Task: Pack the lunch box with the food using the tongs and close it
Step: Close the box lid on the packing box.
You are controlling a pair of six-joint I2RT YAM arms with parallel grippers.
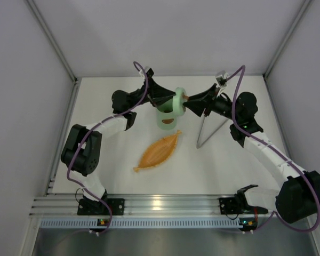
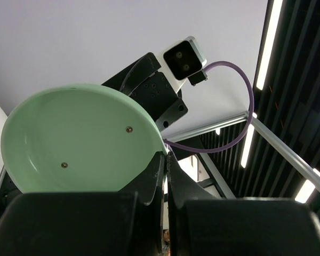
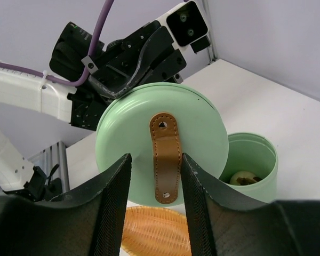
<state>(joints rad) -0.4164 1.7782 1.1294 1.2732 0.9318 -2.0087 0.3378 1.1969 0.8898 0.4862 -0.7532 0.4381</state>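
The lunch box (image 1: 167,118) (image 3: 258,154), a mint-green cylinder, stands open on the table with food (image 3: 244,177) inside, a round beige piece showing. Its green lid (image 1: 178,101) (image 2: 80,144) (image 3: 138,133) is held on edge in the air just above it. My left gripper (image 1: 172,99) (image 2: 168,156) is shut on the lid's rim. My right gripper (image 1: 188,101) (image 3: 156,157) is open, its fingers either side of the lid's brown strap (image 3: 165,157); the right finger is at the strap's edge, the left one apart. The tongs (image 1: 208,130) lie on the table to the right.
An orange leaf-shaped woven tray (image 1: 159,151) (image 3: 154,232) lies in front of the lunch box with nothing visible in it. White walls close in the table at the back and both sides. Both arms meet over the back middle.
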